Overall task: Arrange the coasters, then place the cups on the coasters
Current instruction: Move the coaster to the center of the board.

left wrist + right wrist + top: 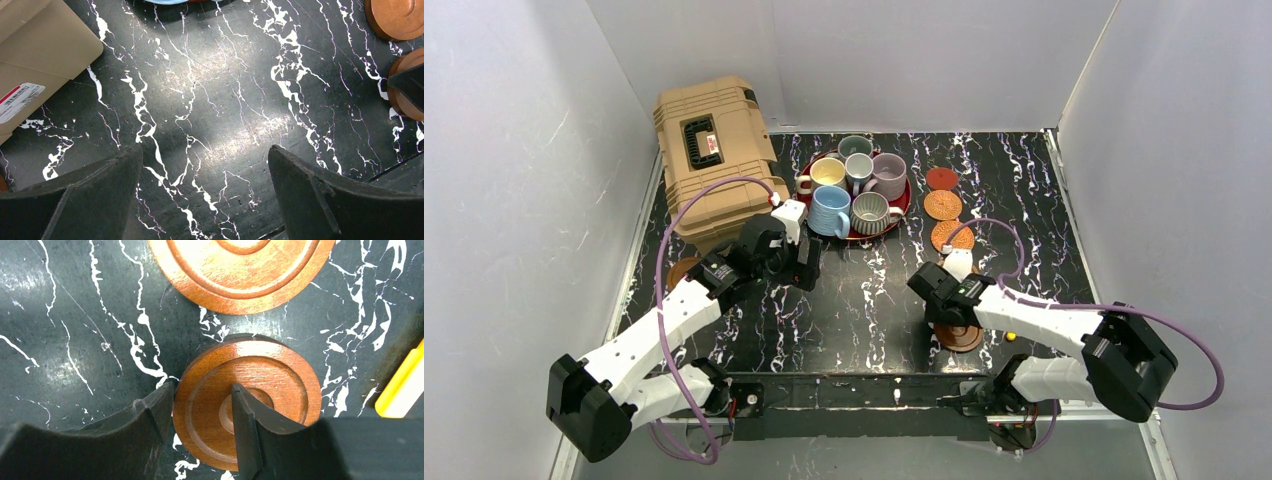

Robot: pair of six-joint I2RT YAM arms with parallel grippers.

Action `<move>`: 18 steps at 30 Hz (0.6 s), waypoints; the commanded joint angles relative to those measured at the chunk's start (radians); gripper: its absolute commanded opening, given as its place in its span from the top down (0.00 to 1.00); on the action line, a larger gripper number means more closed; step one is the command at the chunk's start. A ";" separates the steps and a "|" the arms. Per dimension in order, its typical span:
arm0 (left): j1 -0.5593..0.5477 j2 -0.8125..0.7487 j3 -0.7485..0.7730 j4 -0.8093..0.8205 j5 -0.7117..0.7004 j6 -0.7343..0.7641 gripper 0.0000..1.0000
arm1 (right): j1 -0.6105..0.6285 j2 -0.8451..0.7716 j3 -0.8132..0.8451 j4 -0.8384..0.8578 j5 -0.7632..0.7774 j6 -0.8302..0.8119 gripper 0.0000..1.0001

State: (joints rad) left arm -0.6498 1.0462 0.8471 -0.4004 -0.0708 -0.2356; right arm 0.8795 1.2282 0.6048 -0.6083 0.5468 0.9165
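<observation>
Several cups stand on a red tray at the back. A pinkish-red coaster and two orange woven coasters lie in a line right of it. My right gripper is closing on a dark brown wood coaster, one finger outside its left rim and the other on its centre. That coaster lies near the front. Another wood coaster lies just beyond it. My left gripper hangs open over bare table; in the top view the left gripper is left of centre.
A tan hard case sits at the back left, close to the left arm. One more wood coaster peeks out beside that arm. A yellow object lies right of the front coaster. White walls enclose the black marbled table.
</observation>
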 commanded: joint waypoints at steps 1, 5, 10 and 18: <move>0.003 0.001 0.013 -0.017 -0.005 0.002 0.05 | -0.028 -0.012 -0.013 0.010 0.022 -0.030 0.46; 0.003 0.002 0.013 -0.015 -0.006 0.002 0.05 | -0.045 -0.017 -0.024 0.028 0.018 -0.043 0.47; 0.003 0.005 0.013 -0.016 -0.005 0.002 0.06 | -0.069 -0.019 -0.035 0.048 0.016 -0.059 0.47; 0.003 0.007 0.013 -0.017 -0.005 0.004 0.05 | -0.097 -0.025 -0.039 0.060 0.014 -0.079 0.48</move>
State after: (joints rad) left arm -0.6498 1.0554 0.8471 -0.4004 -0.0708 -0.2356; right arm 0.7990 1.2160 0.5869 -0.5560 0.5472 0.8536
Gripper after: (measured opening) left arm 0.945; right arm 0.529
